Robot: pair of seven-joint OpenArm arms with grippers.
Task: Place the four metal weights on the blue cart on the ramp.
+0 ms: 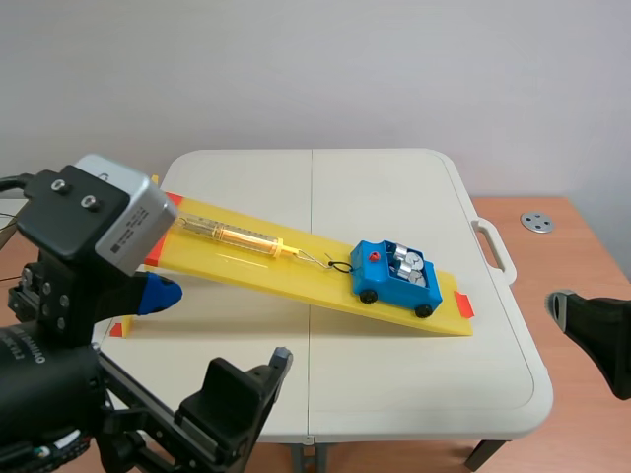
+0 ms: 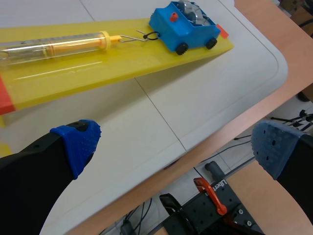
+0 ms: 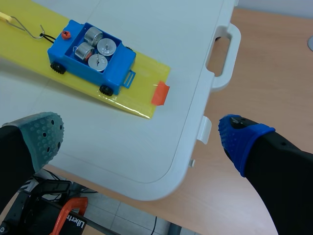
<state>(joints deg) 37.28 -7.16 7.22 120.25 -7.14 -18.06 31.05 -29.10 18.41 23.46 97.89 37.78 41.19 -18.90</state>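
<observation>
The blue cart [image 3: 117, 68] is sitting near the low end of the yellow ramp [image 3: 142, 95], ahead of the right gripper [image 3: 142, 134] and off toward its grey-green-padded finger. Its long axis is running down the slope, and all four metal weights [image 3: 107, 47] are lying inside it. Both grippers are hanging wide open, holding nothing; the right one is standing nearer the cart, the left gripper [image 2: 177, 144] well back from it.

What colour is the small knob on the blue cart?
Red; the small knob on the blue plastic cart shows best in the right wrist view.
</observation>
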